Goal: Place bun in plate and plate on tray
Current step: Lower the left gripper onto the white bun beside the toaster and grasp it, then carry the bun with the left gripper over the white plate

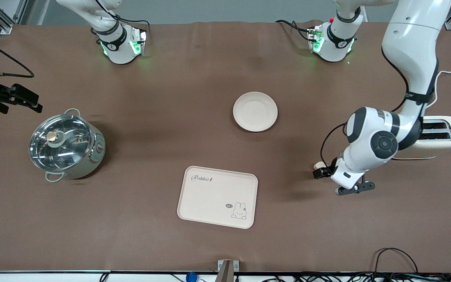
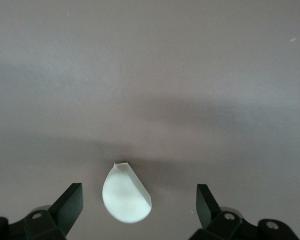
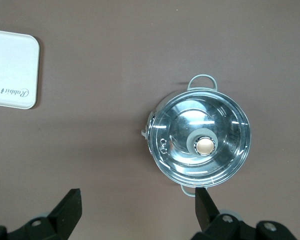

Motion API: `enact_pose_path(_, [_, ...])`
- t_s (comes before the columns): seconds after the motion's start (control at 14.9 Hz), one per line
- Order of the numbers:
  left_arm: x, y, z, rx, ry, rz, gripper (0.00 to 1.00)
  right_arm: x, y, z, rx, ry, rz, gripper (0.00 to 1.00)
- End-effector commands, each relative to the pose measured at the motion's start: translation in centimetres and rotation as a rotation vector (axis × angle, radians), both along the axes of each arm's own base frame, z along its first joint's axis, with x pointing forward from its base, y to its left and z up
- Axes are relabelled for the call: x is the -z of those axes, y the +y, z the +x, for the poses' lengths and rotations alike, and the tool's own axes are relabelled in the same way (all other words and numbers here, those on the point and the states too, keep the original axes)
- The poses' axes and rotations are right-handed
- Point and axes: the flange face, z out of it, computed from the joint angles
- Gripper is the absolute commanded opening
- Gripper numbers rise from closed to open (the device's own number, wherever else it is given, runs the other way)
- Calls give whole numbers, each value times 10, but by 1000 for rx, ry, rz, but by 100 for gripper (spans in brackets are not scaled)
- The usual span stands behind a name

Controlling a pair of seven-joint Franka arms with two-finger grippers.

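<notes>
The bun [image 2: 124,192], a small pale half-moon lump, lies on the brown table between the spread fingers of my left gripper [image 2: 139,196], which is low over it and open. In the front view the left gripper [image 1: 322,172] is near the left arm's end of the table, and the bun [image 1: 319,165] peeks out beside it. The round cream plate [image 1: 255,111] sits empty mid-table. The rectangular "Rabbit" tray [image 1: 217,197] lies empty, nearer the front camera than the plate. My right gripper [image 1: 20,100] hangs open and empty beside a pot.
A steel pot with a glass lid [image 1: 65,143] stands toward the right arm's end; it also shows in the right wrist view [image 3: 200,137], with a tray corner [image 3: 12,67]. A cream toaster [image 1: 441,137] stands by the left arm's elbow.
</notes>
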Motion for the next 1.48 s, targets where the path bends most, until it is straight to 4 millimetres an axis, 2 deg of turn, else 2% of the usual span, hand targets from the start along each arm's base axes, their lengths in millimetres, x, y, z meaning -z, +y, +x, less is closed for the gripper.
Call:
enact_pose_path(0.0, [17,3,-29,-20,-32,0,100,-4,-1,-4,3,4,4,100])
enact_pose_path(0.2, [33,-3,-45,-49,-45,-12,100,-3,-2,-4,6,7,6,100])
enact_pose_path(0.34, [35,0,-46,-53,-47,-13,99,-3,-1,-4,3,7,7,100])
enact_pose_path(0.54, [55,-1,-61,-41,-100,-38,76,-3,-1,-4,3,7,7,100])
enact_pose_path(0.74, [55,-1,-58,-34,-106,-38,54,-2,-1,-5,3,15,9,100])
enact_pose_path(1.01, [44,-8,-49,-31,-122,-41,39,-2,-1,-5,4,15,9,100])
enact_pose_path(1.07, [39,-12,-46,-30,-116,-38,38,-2,-1,-5,4,15,9,100])
enact_pose_path(1.21, [20,-41,-46,-33,-54,-16,39,-2,0,-5,2,16,9,100])
enact_pose_path(1.28, [4,-66,-53,-49,-38,-8,38,-2,0,-5,1,16,9,100])
enact_pose_path(1.41, [-16,-113,-73,-91,-13,3,38,-2,0,-5,2,16,9,100])
